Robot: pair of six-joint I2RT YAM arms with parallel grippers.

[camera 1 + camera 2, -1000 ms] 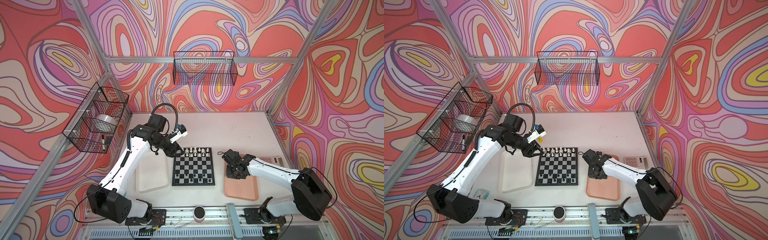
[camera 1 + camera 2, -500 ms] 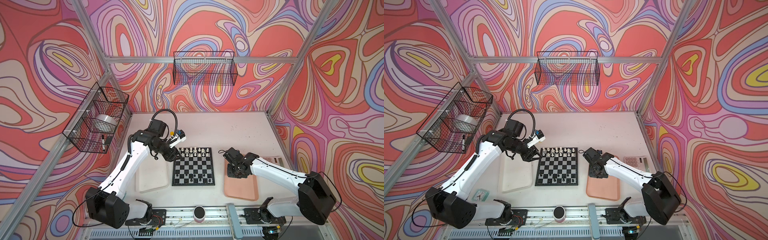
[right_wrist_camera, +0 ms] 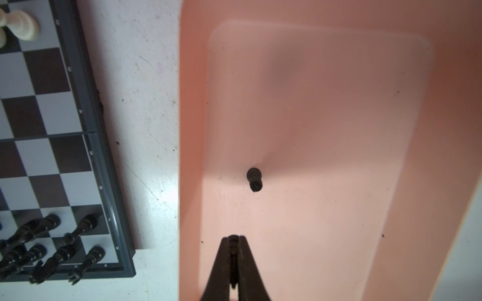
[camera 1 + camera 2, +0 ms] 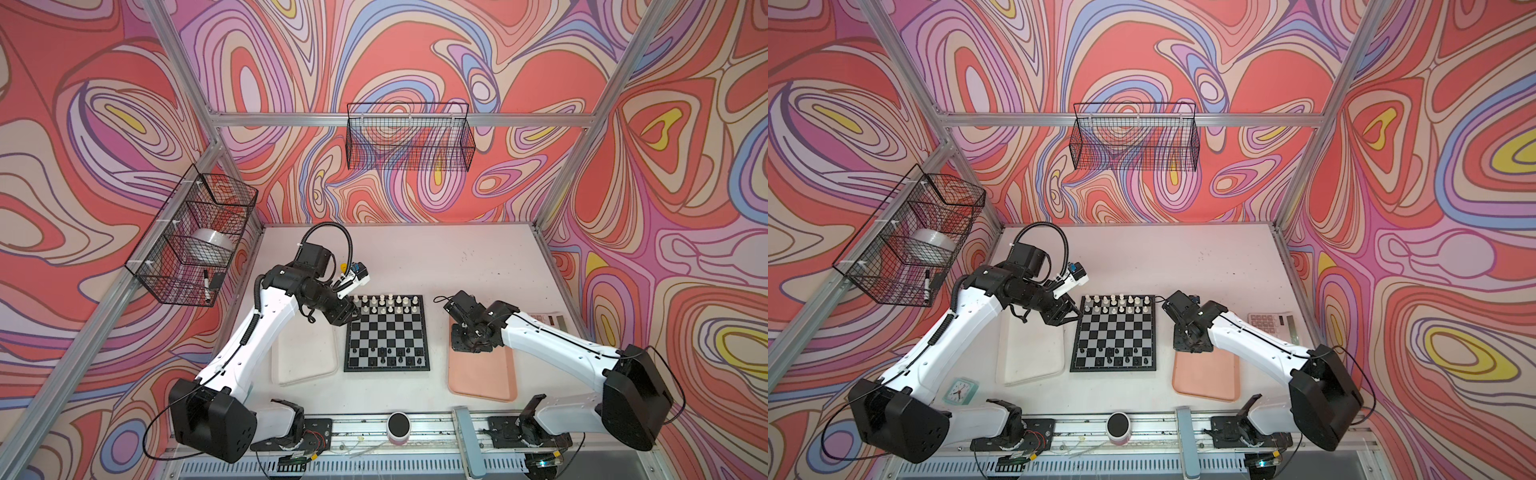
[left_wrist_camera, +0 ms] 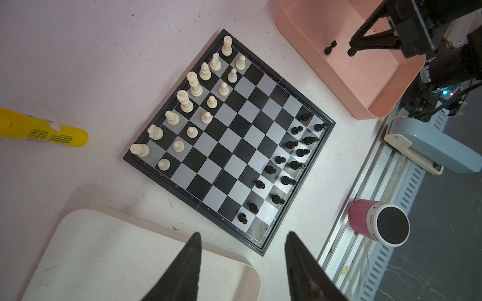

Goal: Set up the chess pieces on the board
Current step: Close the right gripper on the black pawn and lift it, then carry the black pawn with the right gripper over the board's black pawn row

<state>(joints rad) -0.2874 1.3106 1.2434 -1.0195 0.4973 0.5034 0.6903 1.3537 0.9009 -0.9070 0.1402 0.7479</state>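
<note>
Right tool (image 3: 233, 238): pinching black chessman (image 3: 233, 245) at its very tip, risking it twisting loose over pink tray (image 3: 193, 104) beneath. Left tool (image 5: 242, 234): hanging open, empty.

1. Cream-white chess pieces (image 5: 194, 84): 16, all on the board (image 5: 234, 146), 8 in each of 2 rows.
2. Black chess pieces (image 5: 280, 159): 16 in all. 14 stand on the board, 1 loose black piece (image 3: 254, 179) lies in the pink tray (image 3: 339, 104), and 1 held black piece (image 3: 233, 243) is pinched in the right hand (image 3: 233, 238).
3. Boards: 1.
4. Trays: 2, the pink tray and 1 whitish tray (image 5: 117, 260).
5. Wire baskets: 2, a back basket (image 4: 409, 141) and a side basket (image 4: 195, 245).
6. Hands: 2, the right hand and the left hand (image 5: 243, 234).
7. Singles, 1 each: yellow glue stick (image 5: 44, 130), calculator (image 4: 1271, 324), small clock (image 4: 960, 390), pink cylinder (image 5: 378, 225).
8. In the side basket: 1 silvery roll (image 4: 212, 245), 1 marker (image 4: 205, 284).
</note>
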